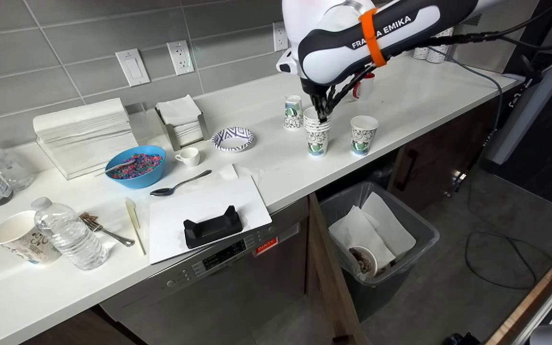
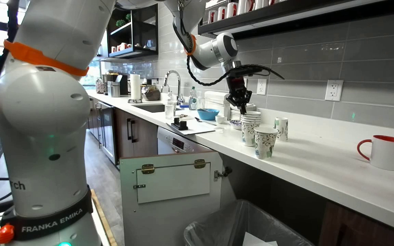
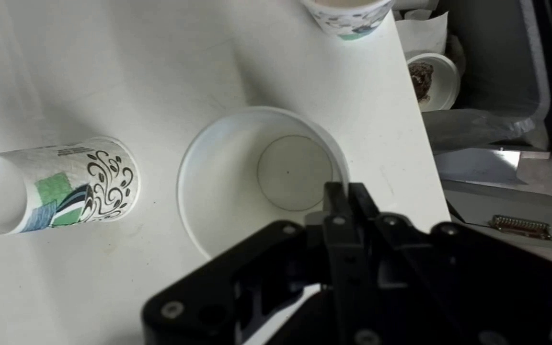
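Note:
A stack of white patterned paper cups (image 1: 317,140) stands upright on the counter in both exterior views. My gripper (image 1: 323,119) points down at the stack's top from above. In the wrist view, the gripper (image 3: 346,188) is closed on the rim of the top cup (image 3: 228,191), one finger inside the wall and one outside. That cup's inside looks bare down to its round bottom. An upside-down cup (image 3: 89,184) stands on the wall side of the stack. Close to the counter's front edge is a single upright cup (image 2: 264,143).
Below the counter (image 1: 266,153), an open cabinet door (image 2: 169,191) and a lined trash bin (image 1: 429,235) with paper and a cup inside. A red-and-white mug (image 2: 386,153), patterned bowl (image 1: 233,143), blue bowl (image 1: 146,179), small white cup (image 1: 189,156) and black holder (image 1: 213,229) also stand on the counter.

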Robot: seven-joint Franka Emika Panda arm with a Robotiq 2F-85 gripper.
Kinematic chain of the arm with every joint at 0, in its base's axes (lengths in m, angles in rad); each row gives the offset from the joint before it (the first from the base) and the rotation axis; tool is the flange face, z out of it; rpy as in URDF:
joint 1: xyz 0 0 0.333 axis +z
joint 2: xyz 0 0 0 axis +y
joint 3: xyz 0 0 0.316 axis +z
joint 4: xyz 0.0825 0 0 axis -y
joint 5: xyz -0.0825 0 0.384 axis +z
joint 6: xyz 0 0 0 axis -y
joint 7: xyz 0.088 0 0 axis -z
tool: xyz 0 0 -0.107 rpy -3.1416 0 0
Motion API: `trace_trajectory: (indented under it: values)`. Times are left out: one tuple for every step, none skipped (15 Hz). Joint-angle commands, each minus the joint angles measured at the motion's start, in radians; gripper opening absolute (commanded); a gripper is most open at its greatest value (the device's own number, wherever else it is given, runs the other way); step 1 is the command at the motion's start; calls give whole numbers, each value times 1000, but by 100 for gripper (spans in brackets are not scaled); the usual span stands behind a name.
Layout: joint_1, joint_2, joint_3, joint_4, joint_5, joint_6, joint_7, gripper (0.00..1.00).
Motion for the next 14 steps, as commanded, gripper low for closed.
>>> trace_trajectory:
  values:
    - [0,-17,2,-30,-19,1,-4,2]
    - [-1,-17,2,-31,-20,3,-4,0]
    - [0,-17,2,-30,-22,3,-4,1]
    - [1,-17,2,-30,-23,3,-3,1]
    - [1,-18,2,-29,-26,3,-1,1]
    - [2,-19,2,-30,-30,5,2,1]
    - [4,-22,0,-31,-38,9,7,1]
    - [6,-26,1,-30,-44,10,10,1]
    - [9,-31,0,-29,-54,7,13,1]
    - [14,-40,0,-27,-66,1,15,1]
    - [19,-47,-1,-25,-81,-5,19,1]
    - [24,-59,-1,-24,-96,-8,21,1]
    - [30,-73,-1,-22,-114,-11,24,1]
    - [35,-84,0,-20,-130,-14,27,1]
